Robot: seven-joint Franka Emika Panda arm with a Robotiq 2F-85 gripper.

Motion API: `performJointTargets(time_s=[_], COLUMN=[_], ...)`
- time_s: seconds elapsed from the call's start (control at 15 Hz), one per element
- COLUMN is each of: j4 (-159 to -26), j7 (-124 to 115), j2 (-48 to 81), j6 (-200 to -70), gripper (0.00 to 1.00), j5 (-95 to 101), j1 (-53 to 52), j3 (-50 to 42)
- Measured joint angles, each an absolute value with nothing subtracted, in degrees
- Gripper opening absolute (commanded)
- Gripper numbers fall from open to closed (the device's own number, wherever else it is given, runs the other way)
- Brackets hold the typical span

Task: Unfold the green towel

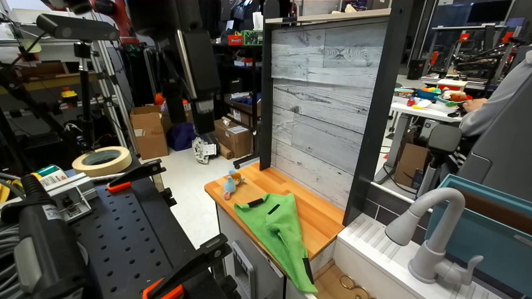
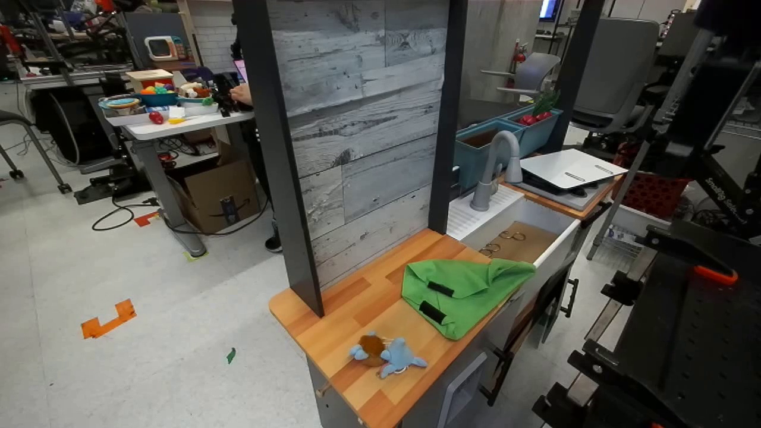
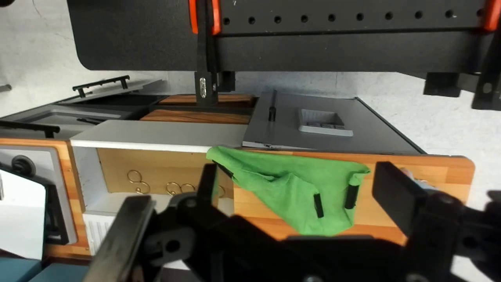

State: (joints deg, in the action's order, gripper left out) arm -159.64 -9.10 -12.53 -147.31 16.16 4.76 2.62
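The green towel (image 1: 276, 226) lies folded and creased on the small wooden tabletop (image 1: 314, 211), with black strips on it. One end hangs over the tabletop's edge toward the sink. It also shows in an exterior view (image 2: 475, 291), where its folded-over layer forms a rough triangle. In the wrist view the towel (image 3: 282, 180) lies between and beyond the fingers. My gripper (image 3: 297, 170) is open with nothing between its fingers. In an exterior view the gripper (image 1: 191, 118) hangs well above the tabletop, apart from the towel.
A small blue and brown plush toy (image 2: 386, 353) lies on the tabletop near the towel. A grey wood-pattern panel (image 2: 368, 131) stands along the tabletop's back edge. A sink with a grey faucet (image 1: 436, 232) adjoins it. A black perforated bench (image 1: 124, 236) with clamps stands opposite.
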Motion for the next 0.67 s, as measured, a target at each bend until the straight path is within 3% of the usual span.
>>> performJointTargets(time_s=[0.67], j4=[-155.0], j7=[-26.6], j2=[10.2], j6=[-154.8], gripper=[1.0], j5=[37.2], j1=[9.6], j3=[-3.8])
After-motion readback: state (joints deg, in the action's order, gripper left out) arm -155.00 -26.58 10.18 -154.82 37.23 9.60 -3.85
